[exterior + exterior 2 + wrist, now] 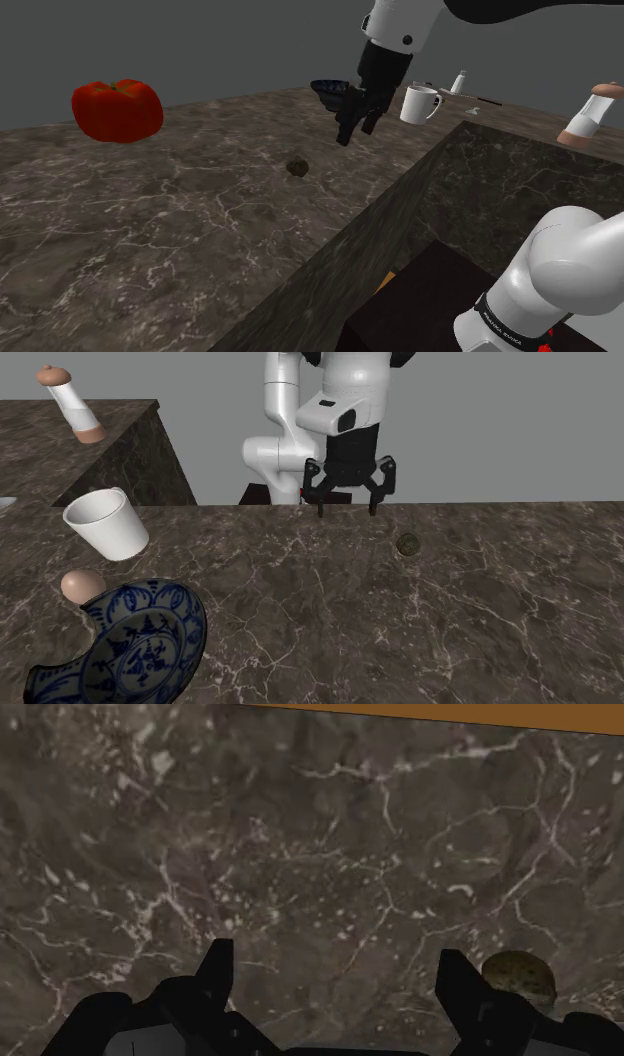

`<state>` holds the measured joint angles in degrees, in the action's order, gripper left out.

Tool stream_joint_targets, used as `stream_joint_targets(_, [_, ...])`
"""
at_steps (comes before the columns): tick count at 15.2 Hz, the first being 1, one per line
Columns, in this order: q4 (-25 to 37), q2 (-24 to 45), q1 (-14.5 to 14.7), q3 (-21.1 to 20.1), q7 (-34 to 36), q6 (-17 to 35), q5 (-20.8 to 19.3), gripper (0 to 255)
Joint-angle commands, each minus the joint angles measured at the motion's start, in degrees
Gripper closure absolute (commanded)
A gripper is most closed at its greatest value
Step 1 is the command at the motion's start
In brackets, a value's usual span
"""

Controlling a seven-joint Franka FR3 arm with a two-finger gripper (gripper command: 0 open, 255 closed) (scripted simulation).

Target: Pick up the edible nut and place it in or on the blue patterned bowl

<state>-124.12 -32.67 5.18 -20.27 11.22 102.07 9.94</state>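
The nut [297, 168] is a small brownish round lump lying on the dark marble counter [150, 230]; in the second exterior view the nut [406, 543] lies just right of the hand, and in the wrist view the nut [518, 978] sits outside one finger, not between them. My black gripper [356, 124] hangs open above the counter, empty, up and to the right of the nut in the shoulder view. From the second exterior view the gripper [349, 506] shows its fingers spread wide. The blue patterned bowl [130, 644] lies tilted near that view's lower left; the bowl [330, 93] shows nearer the camera than the hand.
A white mug [420, 104] stands beside the bowl, the mug [106, 523] tipped in the second exterior view. A big red tomato-like object [117, 109] rests far left. An egg [82, 586] lies by the bowl. A bottle [590, 115] stands on the raised ledge.
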Motion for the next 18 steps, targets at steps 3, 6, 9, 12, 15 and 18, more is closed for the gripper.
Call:
stream_joint_targets(3, [4.55, 4.86, 0.65, -5.35, 4.61, 1.33, -0.51, 0])
stream_joint_targets(6, [8.35, 9.08, 0.78, -9.46, 8.17, 2.29, -1.83, 0])
stream_joint_targets(9, [9.35, 11.03, 0.81, -11.28, 9.74, 3.38, -2.64, 0])
stream_joint_targets(12, [7.28, 11.29, 0.82, -11.57, 9.78, 5.69, -2.64, 0])
stream_joint_targets(15, [4.97, 11.77, 0.8, -11.96, 9.88, 8.45, -2.72, 0])
stream_joint_targets(18, [4.97, 11.77, 0.8, -11.96, 9.88, 8.45, -2.72, 0])
